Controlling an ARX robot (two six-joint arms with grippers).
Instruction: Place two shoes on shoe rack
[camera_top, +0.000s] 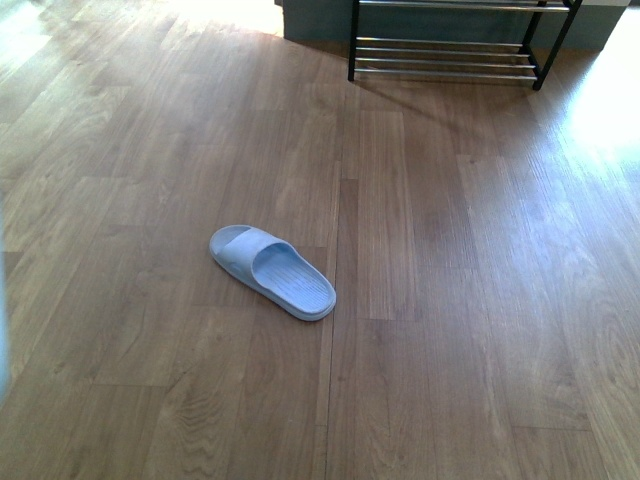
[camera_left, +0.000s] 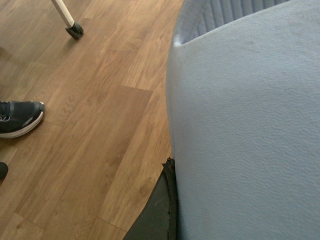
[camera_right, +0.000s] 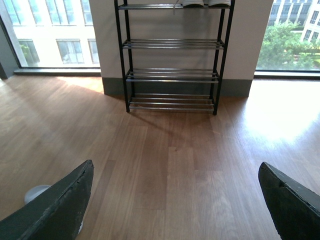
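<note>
The shoe rack (camera_right: 172, 75) stands against the wall at the far side of the wood floor (camera_top: 470, 300), its lower rod shelves bare, while the edges of two pale shoes (camera_right: 205, 3) peek in on the top tier (too cropped to say which pair). Well short of it, out in the open floor, a pale blue slide sandal (camera_top: 272, 272) lies sole down and at a slant to the rack. Its mate, the second sandal (camera_left: 245, 130), fills the left wrist view, lifted clear of the floor and pressed against the one visible finger of the left gripper (camera_left: 167, 195), which looks clamped on it, though the other finger is hidden. The right gripper (camera_right: 175, 166) faces the rack with its fingers spread wide and nothing between them. Moulded sandals like these should be light, springy and hard to damage, but smooth enough to slip. The strap arch or the sole's side edge looks like the surest place to pinch. Off to one side sit a dark sneaker (camera_left: 19, 118) and a castered leg (camera_left: 70, 25).
</note>
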